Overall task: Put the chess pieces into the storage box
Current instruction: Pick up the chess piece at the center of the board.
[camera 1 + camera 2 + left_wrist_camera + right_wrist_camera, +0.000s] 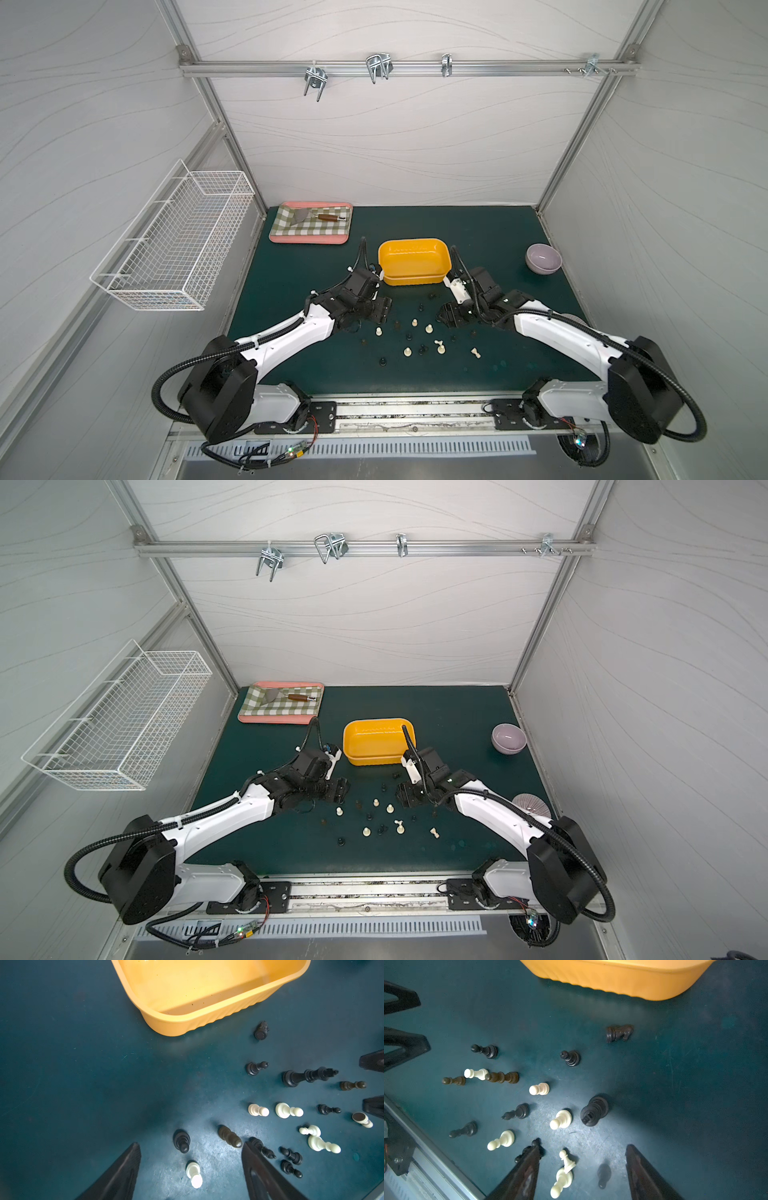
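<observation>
On dark green mat (519,232): chess pieces (428,329) scattered just in front of storage box (413,282), only its yellow floor showing. Checkered tray (307,240) holding scraper (307,216). Left gripper (190,1145) and right gripper (583,1147) spread wide, gripping nothing.

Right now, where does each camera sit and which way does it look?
Top views: high over the front, looking down on table, both arms, chess pieces, storage box.
Left wrist: on its arm, looking down past the left gripper.
Right wrist: on its arm, looking down past the right gripper.
Shared: both wrist views show pieces and box.
</observation>
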Controlling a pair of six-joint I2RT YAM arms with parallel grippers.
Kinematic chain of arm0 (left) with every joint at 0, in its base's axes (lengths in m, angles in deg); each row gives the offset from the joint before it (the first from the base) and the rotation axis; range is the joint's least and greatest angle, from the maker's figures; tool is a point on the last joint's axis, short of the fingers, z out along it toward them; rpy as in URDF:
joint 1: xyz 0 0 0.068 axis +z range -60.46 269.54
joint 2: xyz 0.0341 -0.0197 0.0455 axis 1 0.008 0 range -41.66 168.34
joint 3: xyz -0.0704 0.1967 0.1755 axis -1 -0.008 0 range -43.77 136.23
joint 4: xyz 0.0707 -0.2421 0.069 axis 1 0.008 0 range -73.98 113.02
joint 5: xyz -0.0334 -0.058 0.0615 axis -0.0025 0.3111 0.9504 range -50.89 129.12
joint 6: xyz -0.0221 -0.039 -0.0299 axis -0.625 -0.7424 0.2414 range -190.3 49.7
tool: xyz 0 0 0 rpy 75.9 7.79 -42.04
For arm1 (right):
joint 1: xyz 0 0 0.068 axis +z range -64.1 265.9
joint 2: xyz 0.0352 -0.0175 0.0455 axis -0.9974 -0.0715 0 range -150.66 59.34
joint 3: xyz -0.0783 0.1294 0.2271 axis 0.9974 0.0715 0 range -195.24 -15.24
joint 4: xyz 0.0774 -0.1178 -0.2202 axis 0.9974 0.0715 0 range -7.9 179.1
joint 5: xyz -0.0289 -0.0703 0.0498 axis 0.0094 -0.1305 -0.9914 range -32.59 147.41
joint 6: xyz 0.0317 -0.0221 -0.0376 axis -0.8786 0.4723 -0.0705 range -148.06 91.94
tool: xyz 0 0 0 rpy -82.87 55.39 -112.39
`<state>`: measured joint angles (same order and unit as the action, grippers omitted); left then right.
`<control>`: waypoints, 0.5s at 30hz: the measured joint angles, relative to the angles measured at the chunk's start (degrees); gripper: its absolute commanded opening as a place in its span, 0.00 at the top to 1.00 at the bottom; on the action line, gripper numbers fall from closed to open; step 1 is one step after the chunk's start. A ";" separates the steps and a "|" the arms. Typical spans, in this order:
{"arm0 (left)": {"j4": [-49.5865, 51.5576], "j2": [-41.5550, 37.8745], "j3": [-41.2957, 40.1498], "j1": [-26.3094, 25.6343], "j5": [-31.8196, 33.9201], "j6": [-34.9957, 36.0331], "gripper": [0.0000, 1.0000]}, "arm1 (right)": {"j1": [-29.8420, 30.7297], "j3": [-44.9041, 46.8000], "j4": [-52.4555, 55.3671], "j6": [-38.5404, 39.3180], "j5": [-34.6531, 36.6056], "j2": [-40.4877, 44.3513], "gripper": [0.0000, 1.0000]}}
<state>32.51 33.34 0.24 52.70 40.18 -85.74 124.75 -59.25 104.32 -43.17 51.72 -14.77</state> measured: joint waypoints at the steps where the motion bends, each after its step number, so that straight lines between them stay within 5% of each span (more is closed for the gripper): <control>1: 0.00 -0.09 -0.07 -0.04 0.00 -0.07 0.22 | 0.42 -0.46 0.07 -0.13 0.63 -0.55 0.36; 15: -0.02 -0.17 -0.24 -0.09 0.00 -0.42 0.22 | 4.48 -8.61 4.44 -1.03 7.78 -11.32 0.56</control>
<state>32.49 33.17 0.00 52.62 40.18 -86.16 129.23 -67.87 108.75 -44.20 59.50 -26.09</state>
